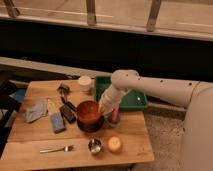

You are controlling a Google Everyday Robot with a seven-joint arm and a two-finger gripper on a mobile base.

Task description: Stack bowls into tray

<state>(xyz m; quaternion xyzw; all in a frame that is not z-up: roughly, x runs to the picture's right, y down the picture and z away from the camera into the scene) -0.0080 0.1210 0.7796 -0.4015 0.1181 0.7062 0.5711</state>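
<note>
Table: wooden top that carries every item below.
Orange-red bowl: near the table's middle, mouth up. It is round, so it has no long axis.
Purple bowl: directly beneath the orange-red bowl, showing only as a dark band at that bowl's 6 o'clock edge. The two appear nested, both outside the tray.
Tray: green, at 2 o'clock from the bowls, against the table's far right edge. Its long axis runs 9 to 3 o'clock across the view, and the arm covers much of it.
Gripper: at the orange-red bowl's 3 o'clock rim, hanging from the white arm that reaches in from the right. Whether it grasps the bowl or is released cannot be told.
White cup: at 12 o'clock from the bowls, just beside the tray's left end.
Small cup with a red item: at 4 o'clock from the bowls, between the bowls and the tray and just below the gripper.
Metal cup: at 6 o'clock from the bowls, near the table's front.
Orange round object: just beside the metal cup, at its 3 o'clock.
Fork: at 8 o'clock from the bowls, lying 9 to 3 o'clock.
Blue pad, dark block, grey cloth: a row at 9 o'clock from the bowls.
Dark small item: at 10 o'clock from the bowls.
</note>
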